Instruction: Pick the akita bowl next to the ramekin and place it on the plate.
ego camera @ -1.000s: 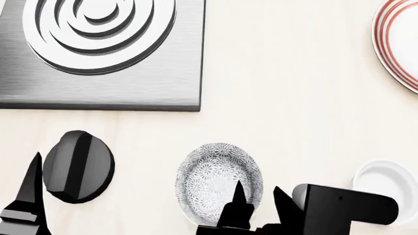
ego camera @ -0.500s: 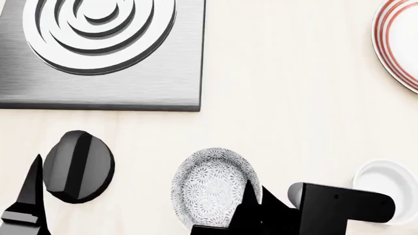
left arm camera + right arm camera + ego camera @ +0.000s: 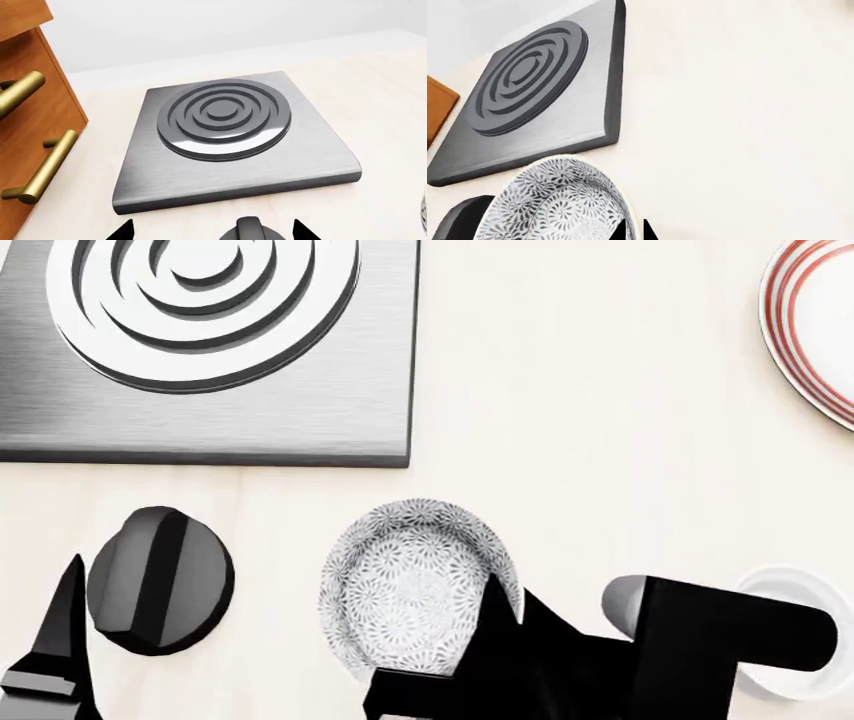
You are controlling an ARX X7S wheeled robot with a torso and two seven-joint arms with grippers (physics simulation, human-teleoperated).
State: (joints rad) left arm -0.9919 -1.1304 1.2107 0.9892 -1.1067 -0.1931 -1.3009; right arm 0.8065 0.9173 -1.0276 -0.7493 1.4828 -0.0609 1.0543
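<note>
Pale wooden counter [image 3: 601,420], a steel burner plate [image 3: 267,410] upper left in the head view. The plate [image 3: 807,330] is cut off at the right edge, the ramekin [image 3: 801,590] half hidden by the arm. Lower centre, the right gripper [image 3: 505,600] pinches the akita bowl [image 3: 407,580] by its rim, apparently tilted. The left gripper [image 3: 210,231] is spread wide.

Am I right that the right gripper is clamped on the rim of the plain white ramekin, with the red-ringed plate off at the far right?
Not quite. In the head view the right gripper is shut on the rim of the grey floral-patterned akita bowl, not the plain white ramekin, which sits untouched beside it. The red-ringed white plate is indeed at the far right.
</note>
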